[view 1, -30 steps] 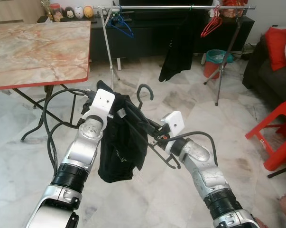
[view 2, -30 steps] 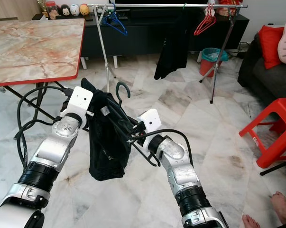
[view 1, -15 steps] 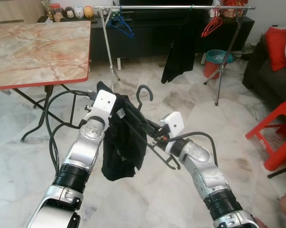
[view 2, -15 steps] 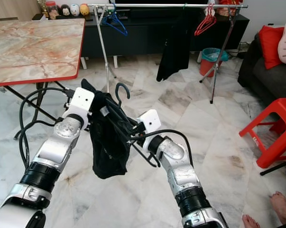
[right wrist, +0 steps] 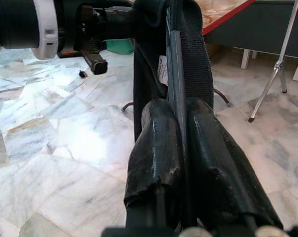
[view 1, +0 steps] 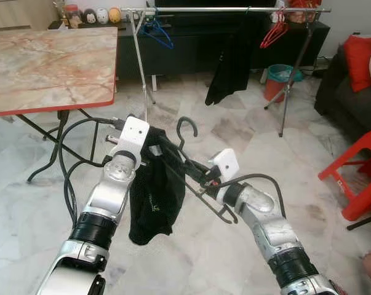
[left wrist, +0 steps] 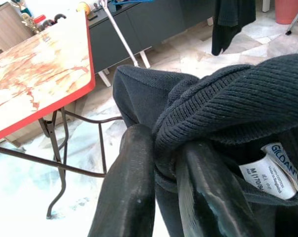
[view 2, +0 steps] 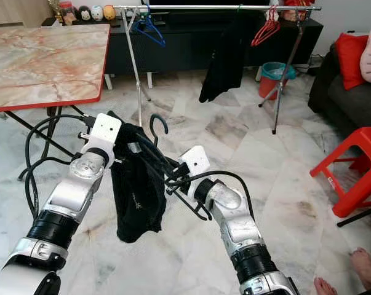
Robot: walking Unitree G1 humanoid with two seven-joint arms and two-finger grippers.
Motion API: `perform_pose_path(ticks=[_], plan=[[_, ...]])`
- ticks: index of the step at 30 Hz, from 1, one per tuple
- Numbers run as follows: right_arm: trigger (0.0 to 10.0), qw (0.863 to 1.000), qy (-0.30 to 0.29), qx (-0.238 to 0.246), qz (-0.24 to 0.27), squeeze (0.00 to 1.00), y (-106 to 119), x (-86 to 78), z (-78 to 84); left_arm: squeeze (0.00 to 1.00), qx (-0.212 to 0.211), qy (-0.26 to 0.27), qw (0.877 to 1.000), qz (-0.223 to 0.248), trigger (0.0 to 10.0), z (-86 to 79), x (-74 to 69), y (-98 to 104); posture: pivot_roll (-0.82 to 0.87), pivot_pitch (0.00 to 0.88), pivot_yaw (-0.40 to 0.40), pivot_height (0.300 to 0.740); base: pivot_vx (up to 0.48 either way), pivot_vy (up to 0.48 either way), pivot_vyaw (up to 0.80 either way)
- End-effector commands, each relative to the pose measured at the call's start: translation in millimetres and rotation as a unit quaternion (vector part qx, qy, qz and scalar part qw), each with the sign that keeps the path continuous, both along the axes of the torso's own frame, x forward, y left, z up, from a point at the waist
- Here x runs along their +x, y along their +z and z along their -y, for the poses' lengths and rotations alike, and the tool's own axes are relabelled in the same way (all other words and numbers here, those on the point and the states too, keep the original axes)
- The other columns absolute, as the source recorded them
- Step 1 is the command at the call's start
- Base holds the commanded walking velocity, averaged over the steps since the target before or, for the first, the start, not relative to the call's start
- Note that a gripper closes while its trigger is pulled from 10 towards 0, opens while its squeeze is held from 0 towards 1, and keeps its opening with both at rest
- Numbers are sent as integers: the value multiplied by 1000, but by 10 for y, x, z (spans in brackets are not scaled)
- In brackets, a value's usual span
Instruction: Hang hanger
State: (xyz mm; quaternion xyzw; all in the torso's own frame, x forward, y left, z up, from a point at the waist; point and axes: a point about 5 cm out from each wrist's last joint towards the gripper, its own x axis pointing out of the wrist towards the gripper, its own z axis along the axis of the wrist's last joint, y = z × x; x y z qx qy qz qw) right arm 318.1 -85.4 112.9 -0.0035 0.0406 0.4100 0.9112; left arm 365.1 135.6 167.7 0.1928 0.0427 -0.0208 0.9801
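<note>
So far unhung: right pincer [view 2: 171,179] clamps black wire hanger [view 2: 163,161], left pincer [view 1: 149,142] pinches its black knit shirt [view 1: 153,198]; silver clothes rail [view 1: 225,10] well ahead

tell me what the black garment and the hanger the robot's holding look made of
Black knit garment: soft cotton-like jersey, matte; ribbed edge and sewn size label show. Thin black hanger: probably plastic or coated wire, slightly glossy; too thin to tell. Left gripper pinches the garment, right gripper the hanger.

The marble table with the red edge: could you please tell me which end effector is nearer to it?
Left. The left end effector, pinching the black garment, sits just off the marble table. The right end effector, clamped on the black hanger, is farther away.
</note>
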Motion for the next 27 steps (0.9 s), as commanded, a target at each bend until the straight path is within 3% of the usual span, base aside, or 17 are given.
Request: perform_pose_path(ticks=[1, 10, 16, 21, 27], plan=[[0, 1000, 8, 5, 17, 0, 82, -6, -25, 0, -8, 5, 1000, 20, 0, -9, 21, 83, 36, 0, 6, 740, 0, 0, 0], [0, 999, 34, -22, 2, 0, 24, -73, 34, 0, -28, 23, 999, 40, 0, -55, 40, 154, 34, 0, 5, 740, 0, 0, 0], [0, 997, 37, -67, -9, 0, -65, -131, 203, 0, -39, 34, 997, 49, 0, -97, 50, 186, 25, 0, 4, 740, 0, 0, 0], [0, 993, 72, -87, -29, 0, -128, -262, 320, 0, -38, 40, 997, 52, 0, -122, 60, 197, 25, 0, 3, 740, 0, 0, 0], [0, 988, 123, -93, -30, 0, -54, -420, 415, 0, -31, 48, 997, 49, 0, -168, 72, 175, 21, 0, 3, 740, 0, 0, 0]])
